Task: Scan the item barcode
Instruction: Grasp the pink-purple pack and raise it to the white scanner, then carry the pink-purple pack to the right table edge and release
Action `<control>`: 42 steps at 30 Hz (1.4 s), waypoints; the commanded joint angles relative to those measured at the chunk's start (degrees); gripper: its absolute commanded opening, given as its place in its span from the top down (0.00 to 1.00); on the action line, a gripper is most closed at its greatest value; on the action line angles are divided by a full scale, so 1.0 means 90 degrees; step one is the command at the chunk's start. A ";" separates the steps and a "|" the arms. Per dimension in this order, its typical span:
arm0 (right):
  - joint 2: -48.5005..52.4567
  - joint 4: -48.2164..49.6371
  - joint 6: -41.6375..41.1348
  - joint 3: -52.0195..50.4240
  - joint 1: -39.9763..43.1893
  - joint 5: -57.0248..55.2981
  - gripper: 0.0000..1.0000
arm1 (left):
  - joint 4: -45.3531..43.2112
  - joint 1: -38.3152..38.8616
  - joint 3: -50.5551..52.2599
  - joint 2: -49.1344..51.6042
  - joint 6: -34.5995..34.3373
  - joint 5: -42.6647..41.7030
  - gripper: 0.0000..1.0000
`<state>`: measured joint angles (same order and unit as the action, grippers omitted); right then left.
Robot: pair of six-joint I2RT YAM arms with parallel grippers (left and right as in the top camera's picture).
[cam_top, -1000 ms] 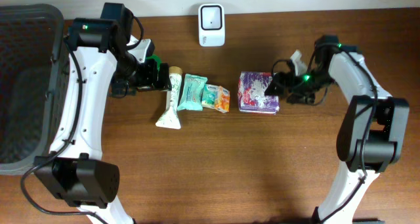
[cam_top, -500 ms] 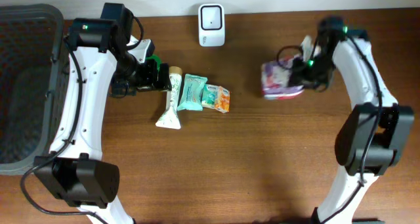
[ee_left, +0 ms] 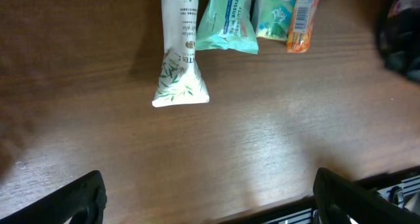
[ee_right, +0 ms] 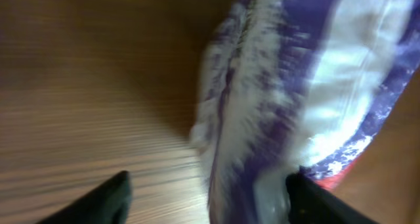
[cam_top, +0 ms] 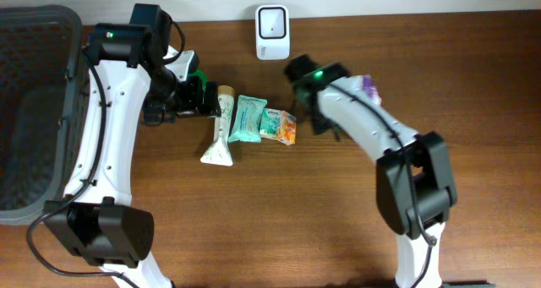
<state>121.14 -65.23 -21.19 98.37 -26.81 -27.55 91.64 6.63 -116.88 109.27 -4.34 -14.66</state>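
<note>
My left gripper (ee_left: 210,178) is released, fingers wide, nothing between them, hovering over bare table (ee_left: 262,152) just beside the white tube (ee_left: 178,60). The teal wipes pack (ee_left: 230,17) lies next to the tube, then a small tissue pack (ee_left: 279,10) with an orange packet (ee_left: 300,20) touching it, all in a row.

My right gripper (ee_right: 207,181) is up near the scanner (cam_top: 271,32), with the arm stretched across the table. The purple-and-white packet (ee_right: 295,86) sits between its fingers (ee_right: 98,198), which are spread wide, one at the packet, the other with a gap. The wrist view is heavily blurred, so I can't tell if it's grasped or loose. Overhead, only a purple sliver shows by the right arm. The basket (cam_top: 34,35) is at the far left.
</note>
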 commanded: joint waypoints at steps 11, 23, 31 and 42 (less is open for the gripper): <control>0.0104 -0.1642 0.2295 0.2118 0.2467 0.4578 0.01 | -0.0007 -0.0002 -0.0005 -0.0097 0.0005 -0.0066 0.01; 0.0131 0.2871 0.1851 -0.2295 0.3626 0.8451 0.37 | -0.0007 -0.0002 -0.0005 -0.0097 0.0005 -0.0066 0.01; -0.0010 0.2999 0.1222 -0.0646 0.2912 0.8859 0.96 | -0.0007 -0.0002 -0.0005 -0.0097 0.0005 -0.0066 0.01; 0.0692 0.7499 -0.1285 0.0197 0.1338 0.5503 0.96 | -0.0007 -0.0002 -0.0005 -0.0097 0.0005 -0.0066 0.01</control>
<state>123.42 -2.94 -29.78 99.55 -12.80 27.29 91.46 6.63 -116.86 109.27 -4.34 -14.63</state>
